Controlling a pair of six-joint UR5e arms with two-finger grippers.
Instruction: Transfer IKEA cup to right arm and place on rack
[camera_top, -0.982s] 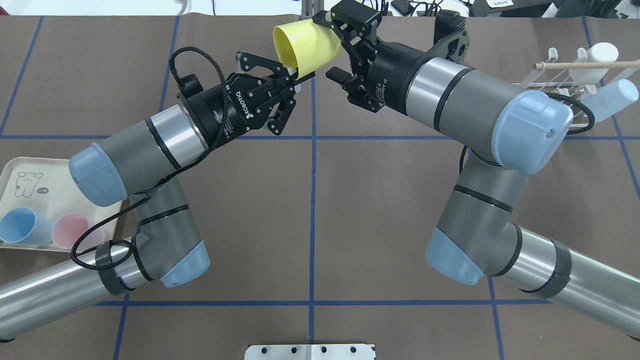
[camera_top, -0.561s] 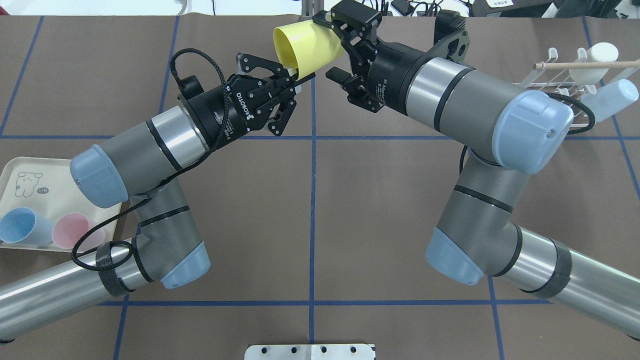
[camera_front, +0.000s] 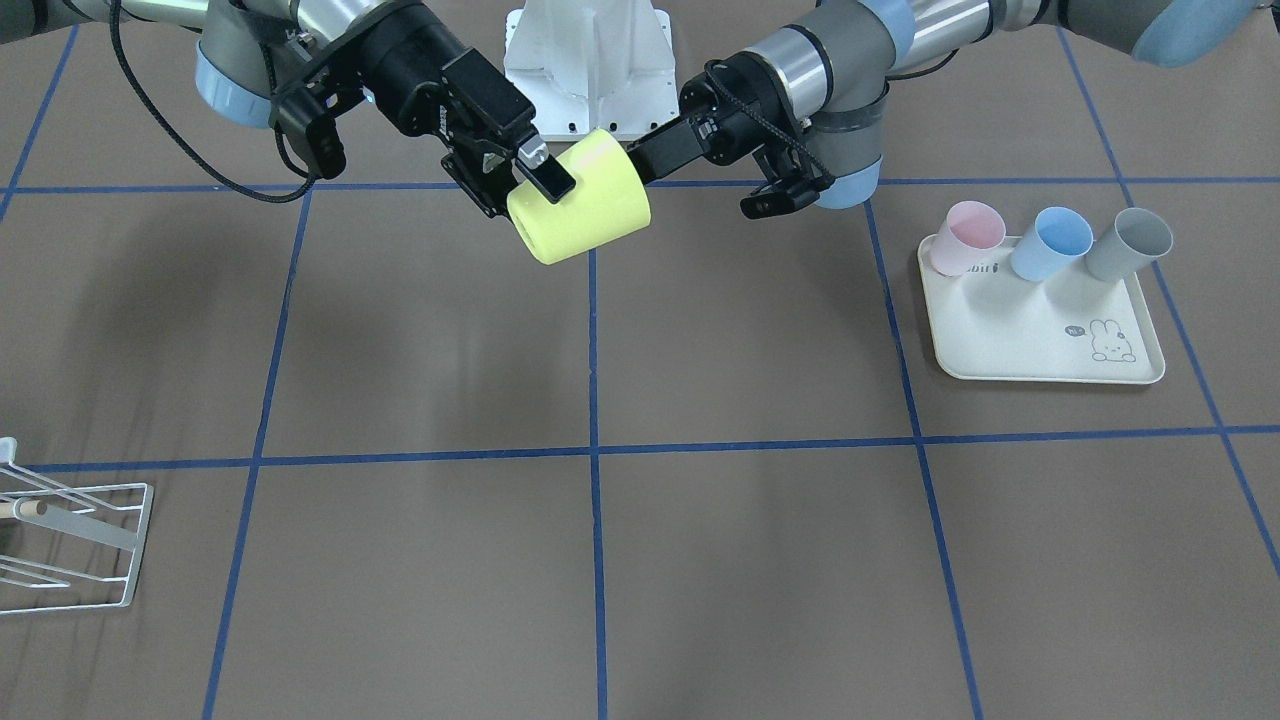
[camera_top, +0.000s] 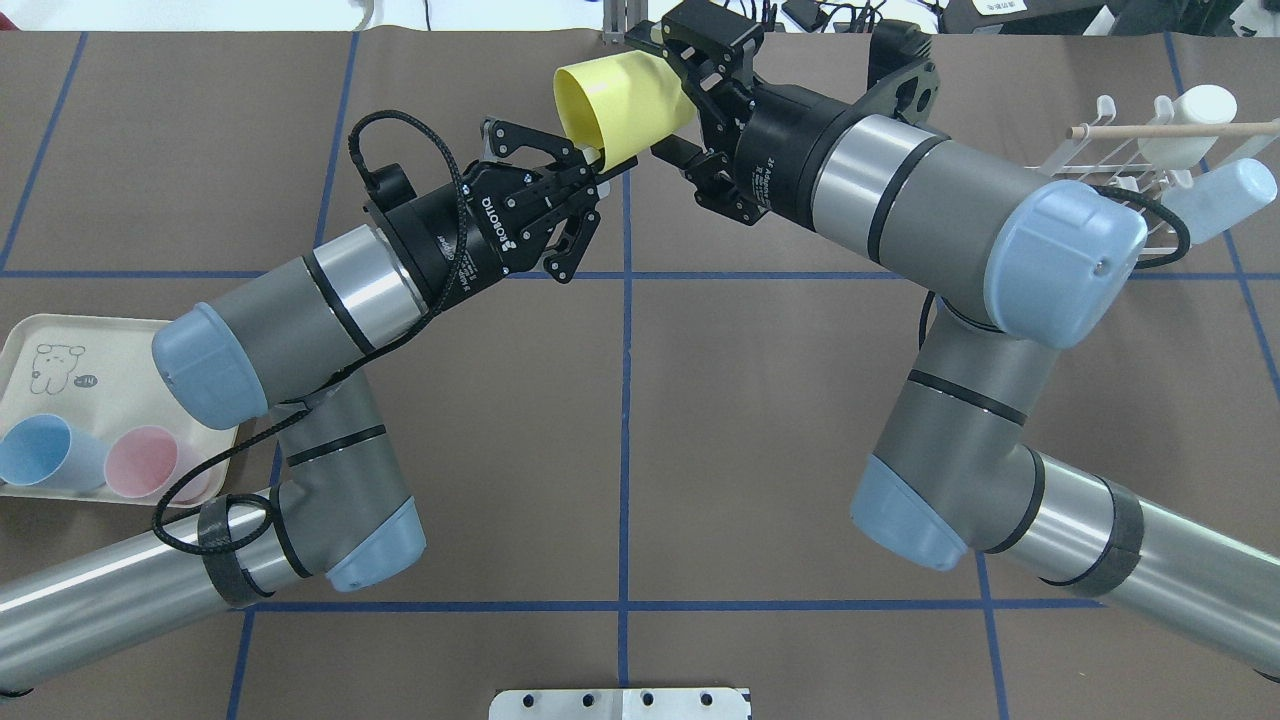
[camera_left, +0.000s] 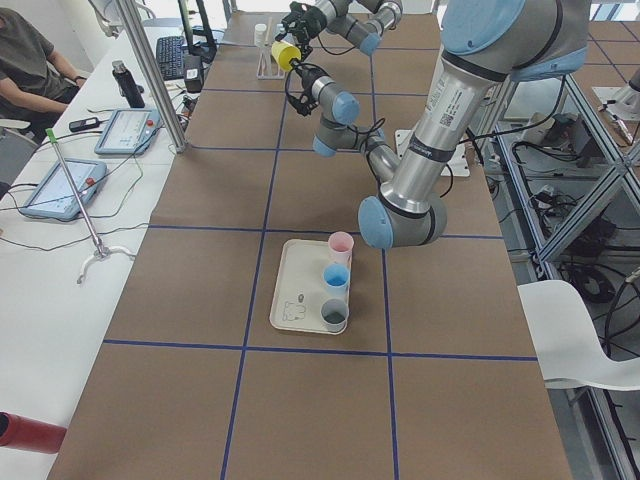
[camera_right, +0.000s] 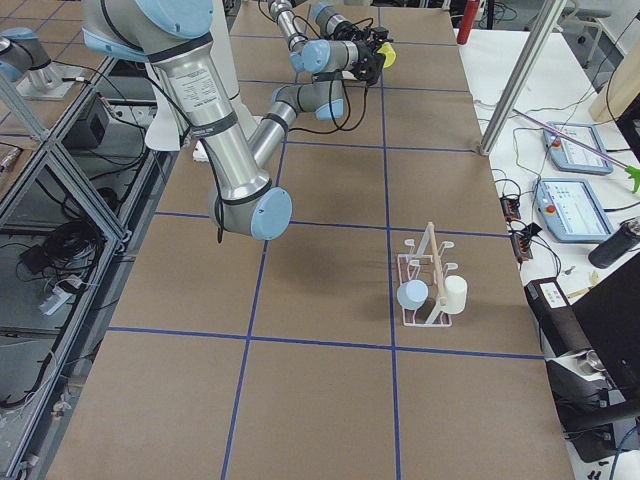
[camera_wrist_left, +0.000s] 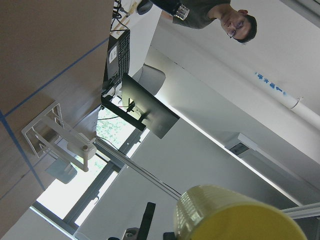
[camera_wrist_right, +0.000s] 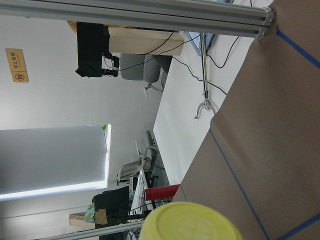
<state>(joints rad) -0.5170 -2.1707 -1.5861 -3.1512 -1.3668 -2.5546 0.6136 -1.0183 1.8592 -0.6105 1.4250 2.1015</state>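
Observation:
The yellow IKEA cup (camera_top: 625, 100) hangs on its side above the table's far middle, also seen in the front view (camera_front: 580, 210). My left gripper (camera_top: 598, 163) is shut on the cup's rim, one finger inside the mouth. The right arm (camera_top: 900, 190) reaches in from the right. Its gripper (camera_top: 655, 95) stands open and straddles the cup's closed end, one finger above and one below. In the front view a pad (camera_front: 545, 180) lies along the cup wall. The white wire rack (camera_top: 1110, 160) with a wooden dowel stands at the far right.
On the rack hang a white cup (camera_top: 1195, 120) and a light-blue cup (camera_top: 1220, 200). A cream tray (camera_front: 1040, 340) on my left carries pink, blue and grey cups. A person sits at the side bench (camera_left: 25, 60).
My left arm has carried the yellow cup a little to the right and nearer, so its closed end sits deeper between the right gripper's fingers. The right arm has stayed still.

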